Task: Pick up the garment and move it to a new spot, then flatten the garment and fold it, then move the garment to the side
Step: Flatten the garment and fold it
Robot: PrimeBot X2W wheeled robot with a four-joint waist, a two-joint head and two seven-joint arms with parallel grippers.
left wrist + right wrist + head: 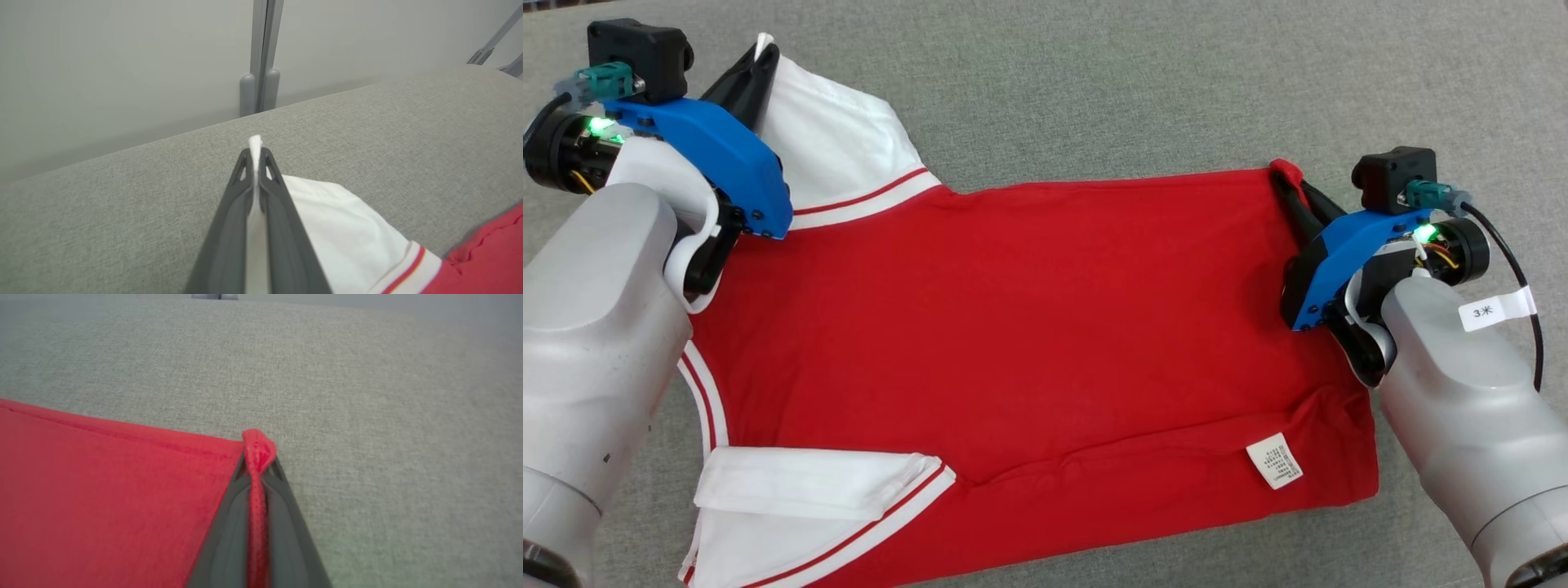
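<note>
the garment (1013, 327) is spread flat on the grey surface (1176, 82); its white sleeve (841, 147) is clamped by the left end effector (760, 55), its red hem corner (1279, 168) by the right end effector (1287, 183).

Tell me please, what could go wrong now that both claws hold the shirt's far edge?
1. The left claw pinches only the tip of the white sleeve, and the right claw only the red hem corner; either could slip out on lifting.
2. A crease runs along the near side, so folding may trap it.
</note>
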